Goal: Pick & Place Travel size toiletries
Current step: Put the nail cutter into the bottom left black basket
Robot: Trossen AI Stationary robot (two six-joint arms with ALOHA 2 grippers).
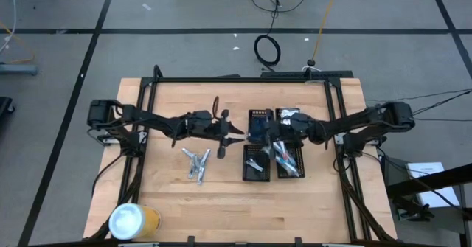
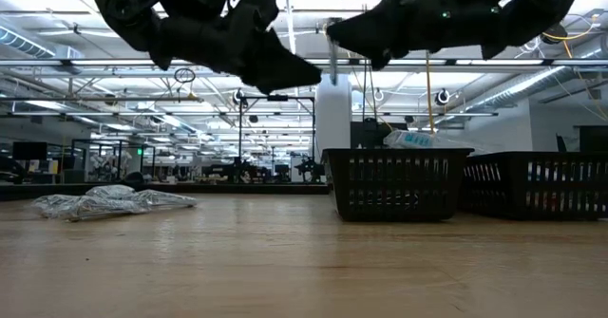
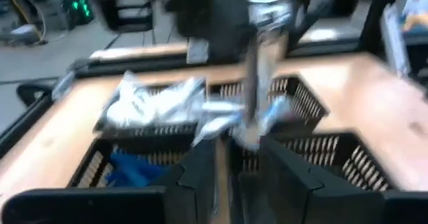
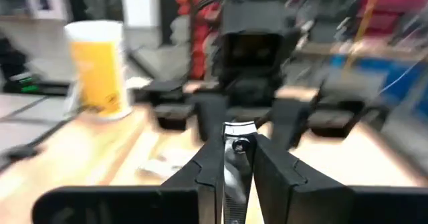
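Note:
Both grippers meet in the air over the black trays (image 1: 255,163). My right gripper (image 4: 235,158) is shut on a slim silvery toiletry item (image 4: 237,144). In the low view the item (image 2: 332,62) stands upright between the two grippers. My left gripper (image 3: 224,177) faces it from the table's left, its fingers a narrow gap apart. The item (image 3: 257,83) stands just past its fingertips; whether they touch it I cannot tell. Silvery sachets (image 3: 157,103) and blue razors (image 3: 130,167) lie in the trays. More clear-wrapped items (image 1: 196,164) lie on the table left of the trays. My right gripper pinches the slim item between its two fingers, which come level from the table's right and lie across it. A stretch with a round spot (image 4: 239,142) shows between the fingertips. The item stands upright, lifted clear above the trays (image 2: 394,180).
A yellow cylinder with a white lid (image 1: 134,220) stands at the table's near left corner. A black frame (image 1: 243,79) runs along the far and side edges. Bare wood lies between the loose items and the near edge.

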